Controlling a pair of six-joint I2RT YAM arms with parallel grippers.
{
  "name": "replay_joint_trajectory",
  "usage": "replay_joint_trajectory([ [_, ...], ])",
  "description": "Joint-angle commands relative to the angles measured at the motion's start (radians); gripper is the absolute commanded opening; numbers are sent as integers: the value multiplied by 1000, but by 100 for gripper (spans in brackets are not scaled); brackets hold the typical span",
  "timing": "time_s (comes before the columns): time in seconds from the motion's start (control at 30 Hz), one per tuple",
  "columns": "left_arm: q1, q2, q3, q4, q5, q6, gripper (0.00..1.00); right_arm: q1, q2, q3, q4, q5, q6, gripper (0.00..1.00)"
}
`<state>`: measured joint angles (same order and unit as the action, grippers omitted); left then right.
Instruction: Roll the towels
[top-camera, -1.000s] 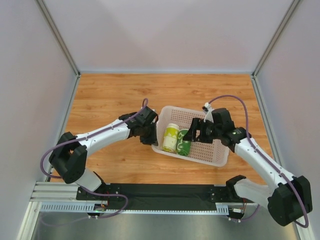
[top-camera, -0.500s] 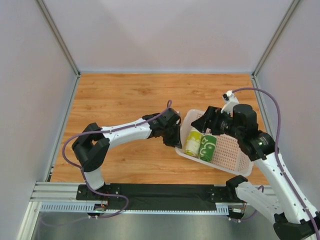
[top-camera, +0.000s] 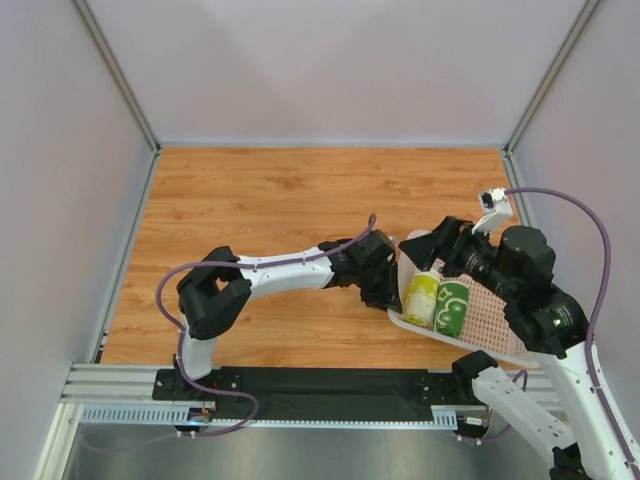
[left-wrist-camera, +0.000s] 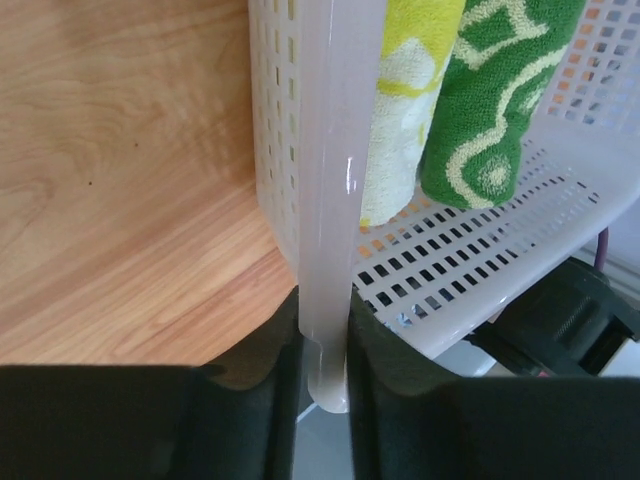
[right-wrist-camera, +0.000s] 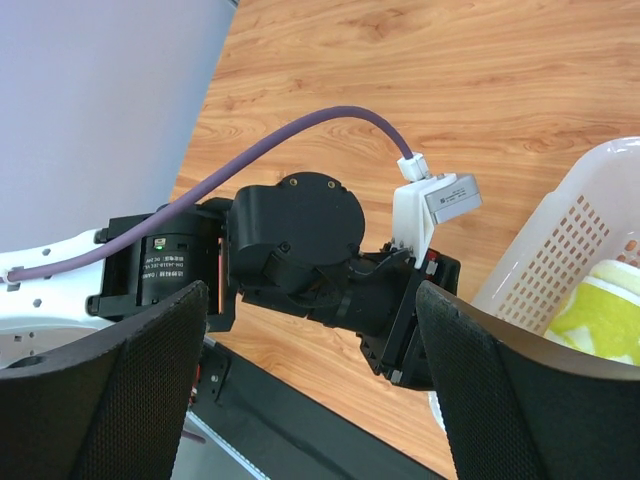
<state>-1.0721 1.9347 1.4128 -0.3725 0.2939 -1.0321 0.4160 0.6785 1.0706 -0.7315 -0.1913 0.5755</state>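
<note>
Two rolled towels stand side by side in a white perforated basket (top-camera: 492, 312) at the table's near right: a pale yellow towel (top-camera: 421, 298) and, to its right, a dark green towel (top-camera: 452, 308) with cream swirls. The left wrist view shows the yellow towel (left-wrist-camera: 408, 110) and the green towel (left-wrist-camera: 495, 100) behind the basket's rim (left-wrist-camera: 325, 150). My left gripper (top-camera: 388, 292) is opening to let go of that left rim, which still sits between its jaws (left-wrist-camera: 325, 345). The right gripper (top-camera: 418, 250) hovers open over the basket's far left corner. Its fingers (right-wrist-camera: 150, 390) are spread wide with nothing between them.
The basket (right-wrist-camera: 562, 250) sits tilted close to the table's front right edge. The black base rail (top-camera: 330, 385) runs along the near edge. Grey walls enclose the wooden table (top-camera: 260, 200) on three sides. In the right wrist view the left arm's wrist (right-wrist-camera: 300, 240) lies just beyond the fingers.
The left gripper has pulled the basket with both towels to the right and nearer the front edge. The right arm has drawn back to the right, still open.
</note>
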Motion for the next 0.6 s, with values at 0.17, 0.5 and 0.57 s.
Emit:
replay_joint_trajectory([
  [0.17,-15,-103,-84,-37,-44,-30,54,3,-10,55,-37,-11,-16,86],
  [0.5,11,-285,-100,-222,-235,44,76,3,-4,80,-108,15,-52,88],
  [0.57,23,-335,-101,-252,-252,59,79,4,-4,80,-115,15,-55,88],
])
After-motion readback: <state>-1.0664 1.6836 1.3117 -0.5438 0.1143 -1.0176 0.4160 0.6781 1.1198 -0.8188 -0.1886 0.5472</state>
